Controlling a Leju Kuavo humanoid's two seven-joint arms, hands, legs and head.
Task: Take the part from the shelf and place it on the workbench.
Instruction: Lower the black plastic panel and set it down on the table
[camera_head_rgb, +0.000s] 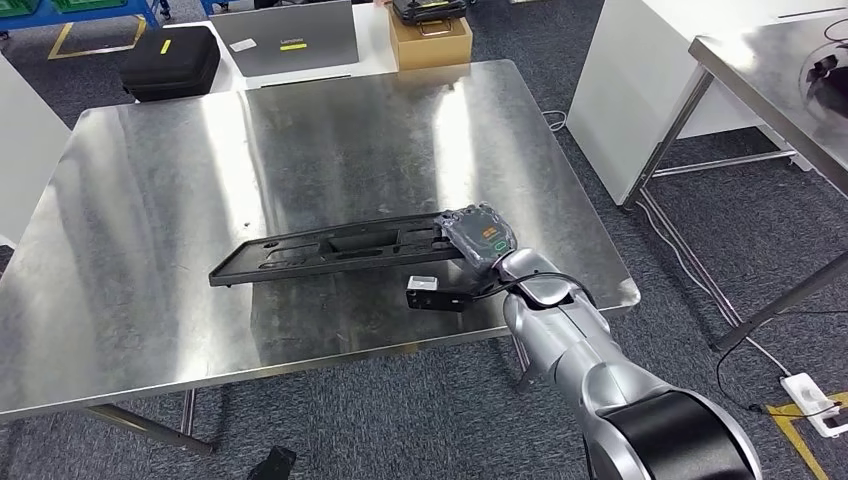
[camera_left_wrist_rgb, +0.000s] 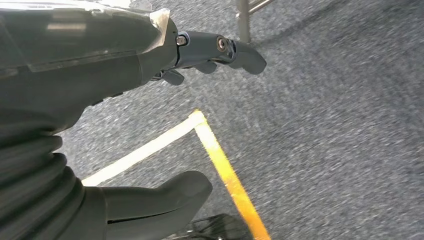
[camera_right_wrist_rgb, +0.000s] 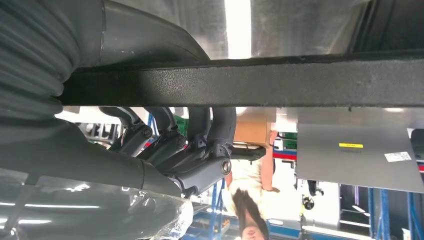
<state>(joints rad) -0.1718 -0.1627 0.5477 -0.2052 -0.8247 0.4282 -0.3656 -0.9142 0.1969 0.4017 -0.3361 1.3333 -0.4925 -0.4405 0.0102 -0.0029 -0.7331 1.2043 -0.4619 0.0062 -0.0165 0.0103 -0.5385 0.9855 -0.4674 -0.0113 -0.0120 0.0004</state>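
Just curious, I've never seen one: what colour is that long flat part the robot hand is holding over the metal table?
Black part, matte; clearest in the head view.

Grey carpet (camera_head_rgb: 700, 240), yellow floor tape (camera_left_wrist_rgb: 225, 170)

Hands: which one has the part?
The right hand grips one end of the black part over the workbench; the left hand hangs empty above carpet.

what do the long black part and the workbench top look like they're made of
The long black part: probably moulded plastic or coated metal, matte and finely textured up close, with cut-out slots. The workbench: likely stainless steel sheet, brushed and shiny, showing streaky light reflections.
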